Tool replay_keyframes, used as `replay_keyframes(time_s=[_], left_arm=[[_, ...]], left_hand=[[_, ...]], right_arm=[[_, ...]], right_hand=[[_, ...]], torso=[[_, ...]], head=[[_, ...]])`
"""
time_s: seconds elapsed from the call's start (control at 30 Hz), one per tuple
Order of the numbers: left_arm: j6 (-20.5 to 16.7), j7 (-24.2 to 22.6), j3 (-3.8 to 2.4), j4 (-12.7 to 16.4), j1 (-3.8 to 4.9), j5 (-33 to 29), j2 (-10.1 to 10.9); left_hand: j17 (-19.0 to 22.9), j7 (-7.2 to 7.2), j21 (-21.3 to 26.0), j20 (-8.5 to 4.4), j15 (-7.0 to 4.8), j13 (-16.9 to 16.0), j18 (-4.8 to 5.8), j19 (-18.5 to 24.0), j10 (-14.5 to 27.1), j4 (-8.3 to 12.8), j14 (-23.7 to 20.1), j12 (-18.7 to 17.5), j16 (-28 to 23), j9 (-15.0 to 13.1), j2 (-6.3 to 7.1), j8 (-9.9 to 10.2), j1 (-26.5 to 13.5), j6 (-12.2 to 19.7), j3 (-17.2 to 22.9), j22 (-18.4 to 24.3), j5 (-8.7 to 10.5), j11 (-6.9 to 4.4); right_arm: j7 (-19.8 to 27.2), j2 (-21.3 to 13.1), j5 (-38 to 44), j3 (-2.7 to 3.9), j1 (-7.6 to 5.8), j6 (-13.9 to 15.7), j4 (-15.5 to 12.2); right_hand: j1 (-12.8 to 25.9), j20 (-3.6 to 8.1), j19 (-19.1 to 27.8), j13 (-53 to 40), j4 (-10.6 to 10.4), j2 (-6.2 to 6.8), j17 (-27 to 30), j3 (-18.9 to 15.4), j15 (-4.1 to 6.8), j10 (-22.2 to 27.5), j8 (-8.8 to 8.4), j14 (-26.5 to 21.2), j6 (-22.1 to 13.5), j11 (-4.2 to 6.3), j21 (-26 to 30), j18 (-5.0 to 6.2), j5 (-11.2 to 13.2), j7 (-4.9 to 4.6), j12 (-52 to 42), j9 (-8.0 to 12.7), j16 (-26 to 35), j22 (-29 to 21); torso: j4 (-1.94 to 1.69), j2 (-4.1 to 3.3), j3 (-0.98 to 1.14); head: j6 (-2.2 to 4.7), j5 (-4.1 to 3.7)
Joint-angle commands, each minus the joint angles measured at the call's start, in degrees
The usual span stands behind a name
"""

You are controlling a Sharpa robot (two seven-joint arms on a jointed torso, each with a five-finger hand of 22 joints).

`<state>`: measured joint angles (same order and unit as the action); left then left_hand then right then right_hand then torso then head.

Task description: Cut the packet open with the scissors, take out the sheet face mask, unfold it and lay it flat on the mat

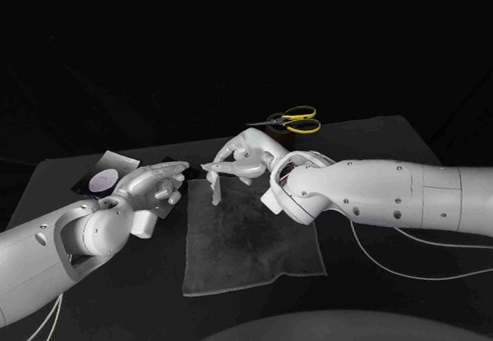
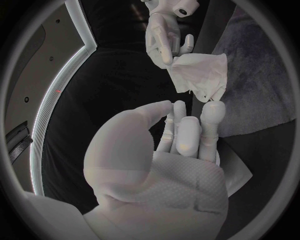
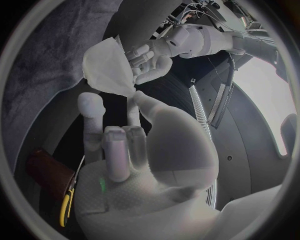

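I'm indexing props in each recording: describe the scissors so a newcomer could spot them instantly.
On the black table, look beyond the far end of the grey mat. The scissors lie there; their bright yellow handles set them apart from the white sheet mask and the pale packet.

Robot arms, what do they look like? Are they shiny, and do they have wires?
The left arm and right arm are smooth, rounded white shells dotted with small dark holes. Thin white cables loop beneath them. The left robot hand and right robot hand are silver, with rounded fingers and a dimpled patch on the palm.
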<state>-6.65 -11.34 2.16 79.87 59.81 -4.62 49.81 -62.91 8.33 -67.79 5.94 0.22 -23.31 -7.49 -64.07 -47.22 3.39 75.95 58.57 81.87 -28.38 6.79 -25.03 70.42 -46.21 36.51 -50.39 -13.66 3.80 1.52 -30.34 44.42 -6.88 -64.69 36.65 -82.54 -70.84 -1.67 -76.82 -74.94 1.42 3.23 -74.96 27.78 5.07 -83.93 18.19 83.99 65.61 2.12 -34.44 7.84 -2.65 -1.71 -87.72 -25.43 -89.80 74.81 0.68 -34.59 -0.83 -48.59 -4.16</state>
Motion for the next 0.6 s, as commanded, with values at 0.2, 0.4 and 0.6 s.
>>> replay_keyframes(time_s=[0.2,0.4,0.6], left_arm=[[0.1,-1.8,-0.08,0.4,0.4,0.0,-0.6],[-0.4,-1.7,-0.07,0.9,0.48,2.2,-1.4],[-0.5,-1.1,-0.05,1.7,0.49,3.4,-1.9]], left_hand=[[0.0,-0.03,0.3,-0.09,0.12,0.1,-1.05,0.3,-0.3,-0.1,-0.3,-0.2,-0.3,0.1,0.05,0.3,0.2,-0.3,-0.3,0.0,-0.39,0.15],[0.4,-0.02,0.6,-0.07,0.13,0.2,-1.14,0.7,-0.3,-0.1,-0.6,-0.3,-0.5,0.2,0.14,0.3,0.1,-0.3,-0.4,0.5,-0.38,0.15],[0.7,-0.02,0.8,-0.06,0.15,0.3,-1.17,0.8,-0.3,-0.2,-0.7,-0.3,-0.6,0.2,0.19,0.3,0.0,-0.3,-0.5,0.7,-0.38,0.17]], right_arm=[[-0.2,-1.2,-0.5,-0.03,2.97,-1.1,0.9],[-0.7,-3.2,-1.1,-0.17,5.91,-1.9,2.1],[-1.2,-6.3,-1.5,-0.36,8.31,-2.1,1.4]], right_hand=[[0.0,0.07,0.4,-13.6,1.2,-0.78,-15.0,1.7,0.23,-5.6,2.08,6.0,0.4,0.23,0.2,0.7,-0.1,-0.1,0.2,-2.3,-0.2,0.0],[0.1,0.07,0.5,-13.5,1.2,-0.81,-15.0,1.8,0.22,-5.6,2.12,6.0,0.3,0.22,0.5,0.76,-0.1,-0.12,0.3,-2.3,-0.2,-0.1],[0.1,0.07,0.5,-13.5,1.2,-0.84,-14.9,1.8,0.22,-5.6,2.15,6.0,0.3,0.2,0.7,0.78,-0.1,-0.13,0.3,-2.3,-0.1,-0.1]], torso=[[0.17,-0.1,0.09],[0.17,-0.08,0.19],[0.14,-0.14,0.25]], head=[[-0.73,0.58],[-1.11,0.82],[-1.41,1.2]])
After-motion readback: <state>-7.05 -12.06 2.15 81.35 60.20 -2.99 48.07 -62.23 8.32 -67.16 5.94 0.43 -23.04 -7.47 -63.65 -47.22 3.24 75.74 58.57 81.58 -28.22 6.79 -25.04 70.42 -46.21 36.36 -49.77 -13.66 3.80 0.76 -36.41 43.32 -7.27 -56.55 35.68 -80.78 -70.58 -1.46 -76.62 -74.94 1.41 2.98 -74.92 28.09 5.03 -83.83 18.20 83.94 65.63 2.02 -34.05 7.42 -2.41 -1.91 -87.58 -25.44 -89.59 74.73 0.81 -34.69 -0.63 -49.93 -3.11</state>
